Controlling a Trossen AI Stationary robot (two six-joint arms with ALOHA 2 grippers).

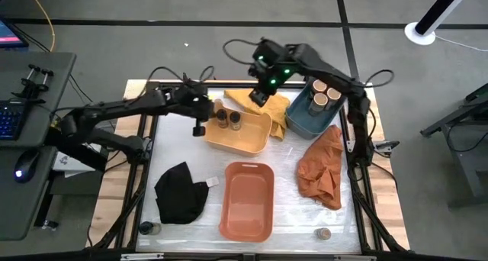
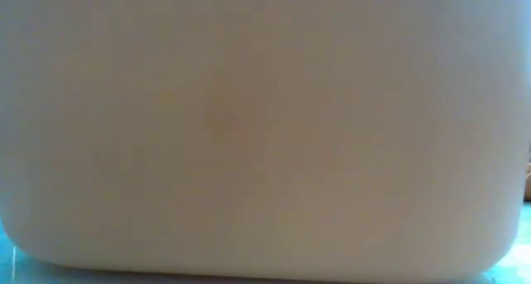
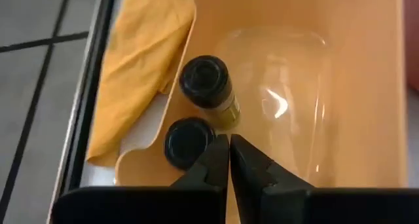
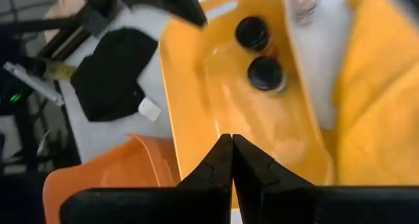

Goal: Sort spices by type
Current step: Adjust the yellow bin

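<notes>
Partly sorted: two dark jars [image 1: 228, 120] in yellow tub [image 1: 255, 143] at frame centre, three tan-topped jars [image 1: 325, 93] in blue tub [image 1: 305, 122] upper right, strays [image 1: 323, 233] along bottom edge of counter [image 1: 290, 215], left gripper [image 1: 200, 129] and right gripper [image 1: 258, 98] clenched empty.

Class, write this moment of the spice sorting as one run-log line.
left gripper: jaws shut, empty, over yellow tub | right gripper: jaws shut, empty | two dark-lidded jars in yellow tub | tan-topped jars in blue tub

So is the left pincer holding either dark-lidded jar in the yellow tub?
Apart. In the left wrist view the left pincer is shut on nothing, its tips meeting beside the nearer dark-lidded jar in the yellow tub.
</notes>
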